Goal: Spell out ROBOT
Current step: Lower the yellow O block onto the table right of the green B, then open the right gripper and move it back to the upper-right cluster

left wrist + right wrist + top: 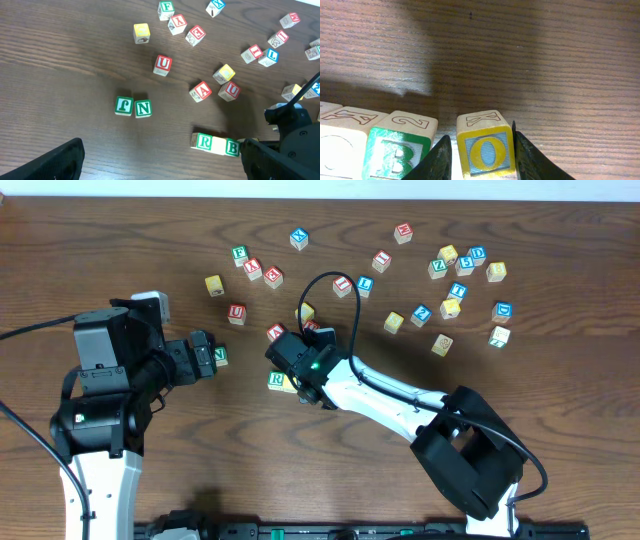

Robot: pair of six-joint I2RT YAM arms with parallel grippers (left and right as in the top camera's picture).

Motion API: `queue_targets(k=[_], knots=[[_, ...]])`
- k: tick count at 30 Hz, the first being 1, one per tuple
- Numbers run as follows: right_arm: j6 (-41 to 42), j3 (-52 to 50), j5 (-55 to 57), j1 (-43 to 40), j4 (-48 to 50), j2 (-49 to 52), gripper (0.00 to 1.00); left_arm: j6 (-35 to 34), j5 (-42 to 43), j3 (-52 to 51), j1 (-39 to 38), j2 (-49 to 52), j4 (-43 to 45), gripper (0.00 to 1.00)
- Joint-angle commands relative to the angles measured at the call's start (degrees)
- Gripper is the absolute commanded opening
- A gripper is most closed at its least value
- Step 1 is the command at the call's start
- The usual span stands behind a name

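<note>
Row: green-lettered wooden R cube (204,141), pale yellow-faced cube (218,145) and green-lettered wooden B cube (395,150) stand in line
Right gripper (480,136): clamped on yellow wooden O cube (485,152); cube just beside B, one finger between them
Left gripper (207,352): fingers spread wide; empty
Done, judged: three letters; fourth nearly
Remaining: release O; add blue T, unidentified among scatter
</note>
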Motion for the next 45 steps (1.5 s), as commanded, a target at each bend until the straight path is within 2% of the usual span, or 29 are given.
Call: queue_targets(k=[1, 14, 25, 29, 32, 36, 38, 41, 45], knots=[[1.77, -1.33, 1.33, 0.24, 0.72, 0.48, 0.35, 0.79, 0.68, 1.25, 0.22, 0.11, 0.0, 0.98], [1.88, -0.96, 1.57, 0.24, 0.04, -0.37, 0.35, 0.79, 0.68, 1.25, 0.22, 0.11, 0.0, 0.98], [0.83, 0.04, 2.05, 0.24, -3.74, -12.17, 0.39, 0.79, 0.7, 1.25, 0.22, 0.11, 0.0, 0.98], [0.87, 0.04, 7.08, 0.2, -4.48, -14.88, 0.4, 0.79, 0.68, 1.25, 0.22, 0.11, 0.0, 0.98], [1.07, 0.02, 13.22, -0.13, -5.81, -15.04, 0.37, 0.79, 0.68, 1.25, 0.22, 0.11, 0.0, 0.98], [2.62, 0.02, 14.43, -1.9, -8.55, -15.04, 0.34, 0.79, 0.68, 1.25, 0.22, 0.11, 0.0, 0.98], [5.33, 0.04, 14.47, -3.98, -11.06, -15.04, 0.37, 0.79, 0.68, 1.25, 0.22, 0.11, 0.0, 0.98], [8.02, 0.02, 14.34, -6.36, -13.53, -15.04, 0.47, 0.79, 0.68, 1.25, 0.22, 0.11, 0.0, 0.98], [8.48, 0.02, 13.11, -9.18, -14.36, -15.04, 0.47, 0.79, 0.7, 1.25, 0.22, 0.11, 0.0, 0.98]])
